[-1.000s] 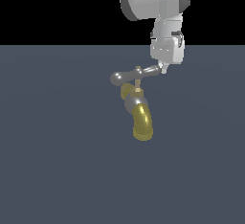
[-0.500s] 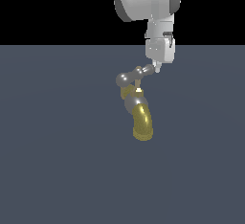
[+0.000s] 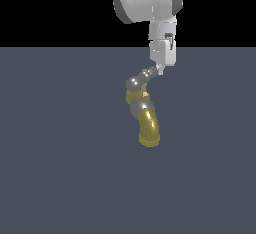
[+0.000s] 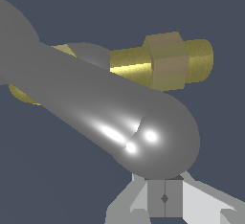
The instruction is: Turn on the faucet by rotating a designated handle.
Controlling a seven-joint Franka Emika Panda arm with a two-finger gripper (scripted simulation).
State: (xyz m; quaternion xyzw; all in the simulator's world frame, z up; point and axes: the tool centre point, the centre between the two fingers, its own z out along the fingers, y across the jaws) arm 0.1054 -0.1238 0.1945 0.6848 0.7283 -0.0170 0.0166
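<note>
A flat, matte slate-blue floor fills the lower scene, meeting a plain black backdrop along a straight horizon.

One faucet. One handle on it: a single silver-grey crossbar with two rounded ends, one of them filling much of the wrist view. One brass-yellow spout, curved downward. One grey body ball between handle and spout. One brass stem with one hexagonal nut, seen close in the wrist view. One robot arm, white, reaching down from above. One gripper at its tip. One flat grey-blue floor. One tan upright stem with its collar under the handle.
</note>
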